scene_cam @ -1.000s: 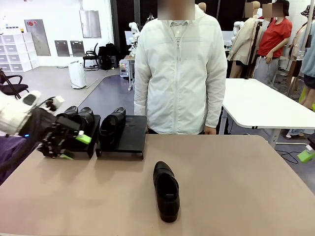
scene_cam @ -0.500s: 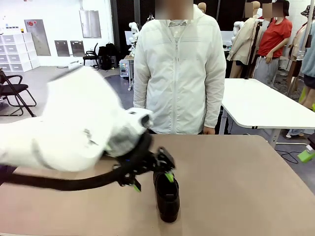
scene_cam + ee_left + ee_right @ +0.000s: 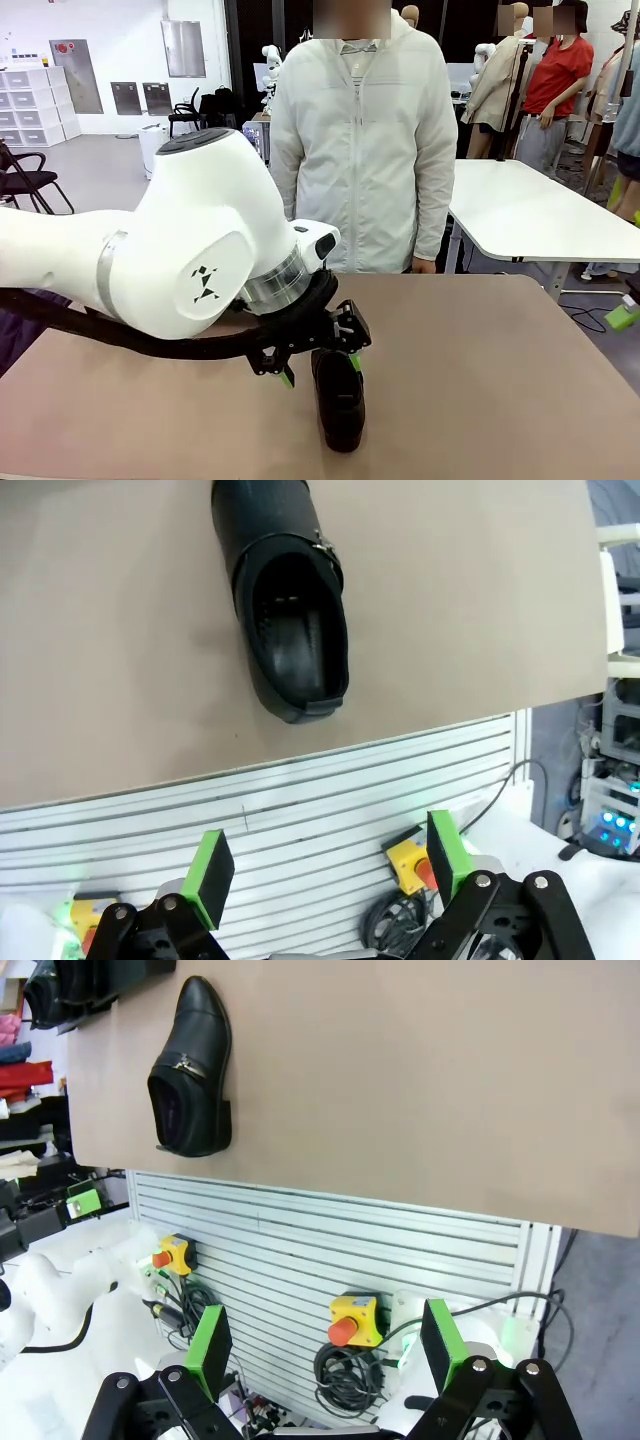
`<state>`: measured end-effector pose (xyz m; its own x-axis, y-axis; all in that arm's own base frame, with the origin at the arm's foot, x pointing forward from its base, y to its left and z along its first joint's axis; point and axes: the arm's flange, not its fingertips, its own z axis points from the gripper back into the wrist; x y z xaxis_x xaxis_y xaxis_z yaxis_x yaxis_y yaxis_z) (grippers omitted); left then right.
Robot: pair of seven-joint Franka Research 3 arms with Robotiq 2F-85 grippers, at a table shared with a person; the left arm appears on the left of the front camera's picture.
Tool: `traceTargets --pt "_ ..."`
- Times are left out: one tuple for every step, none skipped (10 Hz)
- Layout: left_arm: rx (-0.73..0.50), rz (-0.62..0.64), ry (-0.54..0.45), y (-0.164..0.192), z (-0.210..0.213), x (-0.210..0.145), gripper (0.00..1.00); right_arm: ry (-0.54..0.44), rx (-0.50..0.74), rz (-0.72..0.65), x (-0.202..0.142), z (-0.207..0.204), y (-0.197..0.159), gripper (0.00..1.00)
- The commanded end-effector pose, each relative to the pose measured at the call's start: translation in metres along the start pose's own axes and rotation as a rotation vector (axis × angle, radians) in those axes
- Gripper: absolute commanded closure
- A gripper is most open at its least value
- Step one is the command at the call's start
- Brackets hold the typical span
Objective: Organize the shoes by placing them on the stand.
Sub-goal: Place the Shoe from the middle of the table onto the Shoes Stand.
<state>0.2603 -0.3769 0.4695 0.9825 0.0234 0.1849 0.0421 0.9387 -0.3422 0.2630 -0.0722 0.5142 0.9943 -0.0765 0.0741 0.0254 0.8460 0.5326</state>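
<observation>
One black slip-on shoe [image 3: 340, 408] lies alone on the tan table, heel toward the robot's side. My left gripper [image 3: 320, 368] hangs open just above its heel end, green pads either side of the opening. In the left wrist view the shoe [image 3: 285, 610] lies ahead of the open left gripper [image 3: 328, 855], untouched, its heel near the table's edge. From the right wrist, the same shoe [image 3: 190, 1070] shows at the upper left, far from the open, empty right gripper [image 3: 325, 1345]. The stand [image 3: 80, 990] with dark shoes on it shows at the top left corner. My left arm hides the stand in the front view.
A person in a white jacket [image 3: 365, 150] stands at the far edge of the table [image 3: 500, 380], hands down. My bulky left arm [image 3: 180, 260] covers the table's left half. The slatted panel [image 3: 330, 1250] below the near table edge carries yellow stop buttons.
My left arm has swung from the stand at the far left to the middle of the table, over the loose shoe. It now covers the stand. The shoe has not moved.
</observation>
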Motion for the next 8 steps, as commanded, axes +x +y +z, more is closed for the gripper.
traceTargets --pt "0.103 -0.007 0.029 -0.007 -0.016 0.005 0.00 0.001 0.017 0.024 -0.001 0.002 -0.002 0.00" --pt "0.194 0.026 0.025 -0.012 -0.034 0.003 0.00 0.001 0.017 0.024 -0.001 0.002 -0.002 0.00" --pt "0.212 0.036 0.032 -0.012 -0.046 0.004 0.00 0.001 0.017 0.024 -0.001 0.002 -0.002 0.00" --pt "0.213 0.103 -0.003 -0.011 -0.058 0.011 0.00 0.001 0.017 0.024 -0.001 0.002 -0.002 0.00" --pt "0.200 0.142 -0.062 -0.013 -0.069 0.019 0.00 0.001 0.017 0.024 -0.001 0.002 -0.002 0.00" --pt "0.181 0.155 -0.112 -0.015 -0.078 0.027 0.00 0.001 0.017 0.024 -0.001 0.002 -0.002 0.00" --pt "0.188 0.151 -0.115 -0.019 -0.088 0.039 0.00 0.001 0.017 0.024 -0.001 0.002 -0.002 0.00" --pt "0.195 0.153 -0.097 -0.021 -0.100 0.048 0.00 0.001 0.017 0.024 -0.001 0.002 -0.002 0.00"
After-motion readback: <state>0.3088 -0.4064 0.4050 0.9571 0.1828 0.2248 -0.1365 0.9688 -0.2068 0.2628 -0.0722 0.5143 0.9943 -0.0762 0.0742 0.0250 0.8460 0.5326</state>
